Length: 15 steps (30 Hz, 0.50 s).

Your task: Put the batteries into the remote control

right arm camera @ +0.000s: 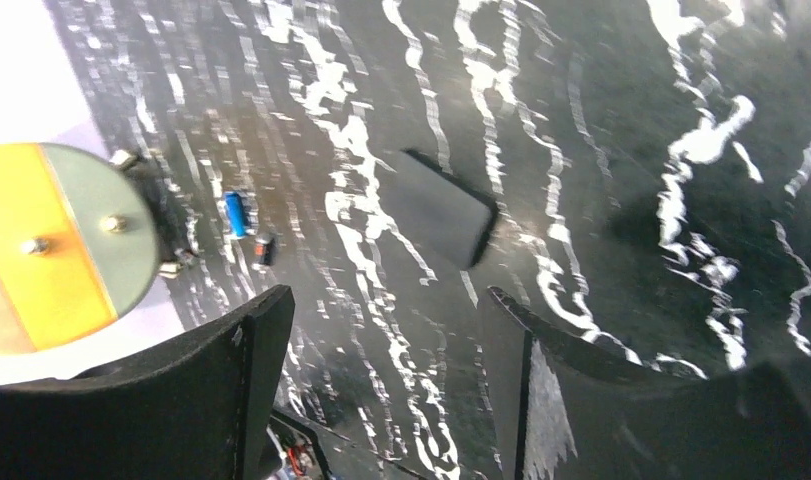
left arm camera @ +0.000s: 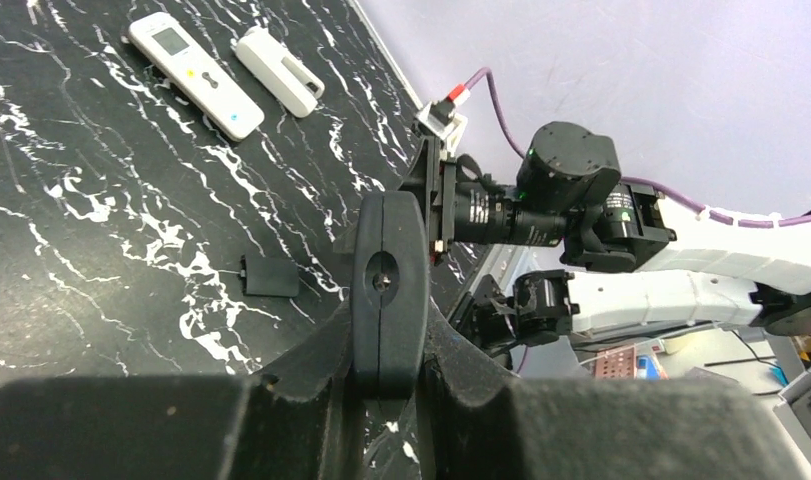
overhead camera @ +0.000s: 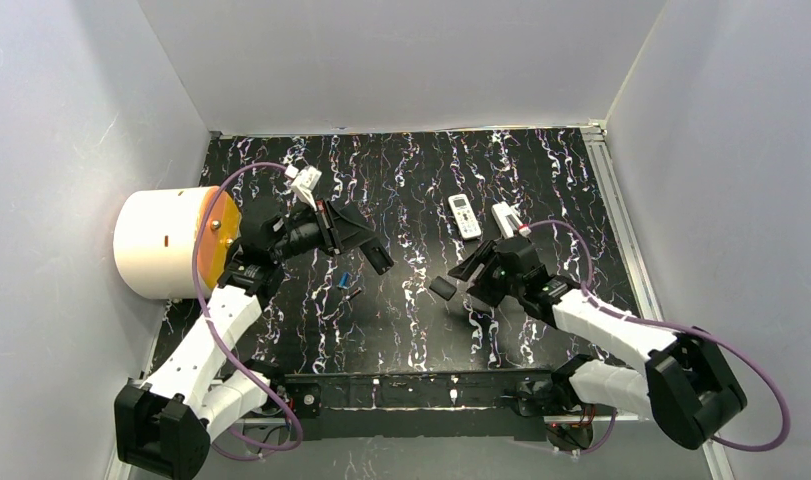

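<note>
My left gripper [overhead camera: 364, 243] is shut on a black remote [left arm camera: 386, 285], seen end on in the left wrist view and held above the table. A blue battery [overhead camera: 345, 281] and a dark battery [overhead camera: 353, 295] lie on the black marbled table below it; both also show in the right wrist view, blue [right arm camera: 237, 213] and dark [right arm camera: 266, 248]. No green battery shows. My right gripper [overhead camera: 469, 272] is open and empty, just right of a flat black battery cover [overhead camera: 442, 289], which also shows between and beyond its fingers [right arm camera: 443, 207].
A white remote [overhead camera: 465, 216] and a second white oblong piece [overhead camera: 505, 219] lie side by side at the back right. A white cylinder with an orange face [overhead camera: 171, 243] stands at the left edge. White walls close in the table.
</note>
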### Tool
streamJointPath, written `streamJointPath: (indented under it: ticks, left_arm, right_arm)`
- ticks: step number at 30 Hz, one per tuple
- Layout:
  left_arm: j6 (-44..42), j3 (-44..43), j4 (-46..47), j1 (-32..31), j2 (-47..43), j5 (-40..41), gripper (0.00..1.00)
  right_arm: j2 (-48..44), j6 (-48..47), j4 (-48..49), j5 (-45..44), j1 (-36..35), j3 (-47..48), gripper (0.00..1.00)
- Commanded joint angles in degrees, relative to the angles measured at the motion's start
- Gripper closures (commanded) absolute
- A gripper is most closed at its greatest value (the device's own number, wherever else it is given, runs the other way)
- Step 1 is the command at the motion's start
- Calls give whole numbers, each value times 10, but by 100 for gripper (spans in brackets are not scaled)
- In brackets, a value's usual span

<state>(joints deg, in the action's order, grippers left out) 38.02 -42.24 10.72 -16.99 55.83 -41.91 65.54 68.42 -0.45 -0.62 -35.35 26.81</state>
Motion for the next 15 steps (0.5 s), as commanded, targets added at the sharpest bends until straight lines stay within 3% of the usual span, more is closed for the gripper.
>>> streamJointPath:
  ticks: [1, 4, 9, 15]
  left_arm:
    - [6, -34, 18, 0, -5, -57, 100]
    - [3, -42, 18, 0, 3, -100, 100]
    - [2, -56, 19, -1, 11, -153, 100]
    - [14, -72, 33, -4, 9, -197, 100]
  right_arm:
    - [-43, -98, 12, 22, 0, 69, 23]
    - [-58, -140, 147, 135, -3, 81, 19]
    - [-35, -78, 362, 257, -18, 92, 13]
    - [19, -128, 400, 345, -103, 154, 13]
